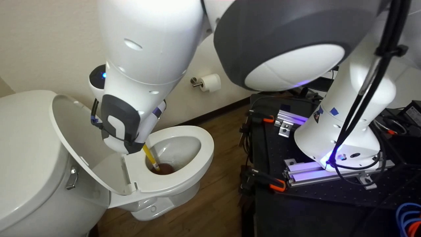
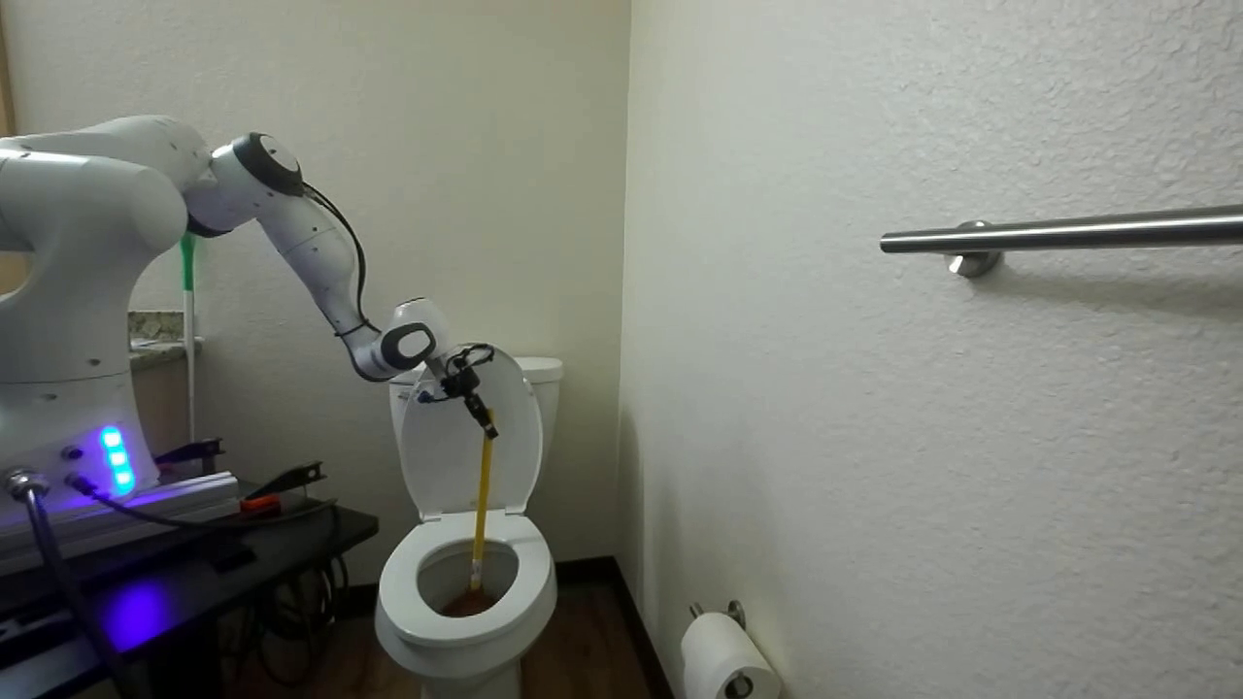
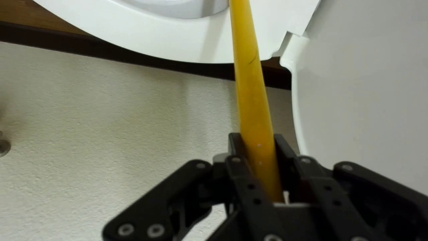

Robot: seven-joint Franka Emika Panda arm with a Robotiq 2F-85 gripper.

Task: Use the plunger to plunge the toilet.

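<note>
The white toilet (image 1: 202, 154) stands with its lid (image 1: 82, 141) raised; it also shows in an exterior view (image 2: 400, 592). The plunger's yellow handle (image 2: 482, 505) runs down, slightly tilted, into the bowl. Its reddish-brown cup (image 1: 165, 169) is low inside the bowl; whether it presses on the bottom cannot be told. My gripper (image 2: 489, 429) is shut around the upper handle, above the seat. In the wrist view the gripper's fingers (image 3: 256, 142) lie on both sides of the yellow handle (image 3: 250, 77), and the cup is out of view. In an exterior view the arm hides the fingers.
The raised lid (image 3: 361, 83) is close to the gripper on one side, with the wall (image 3: 117, 134) on the other. A toilet paper roll (image 1: 210, 82) hangs on the wall. The tank (image 1: 29, 148) is behind the lid. The robot's black table (image 1: 263, 204) stands beside the toilet.
</note>
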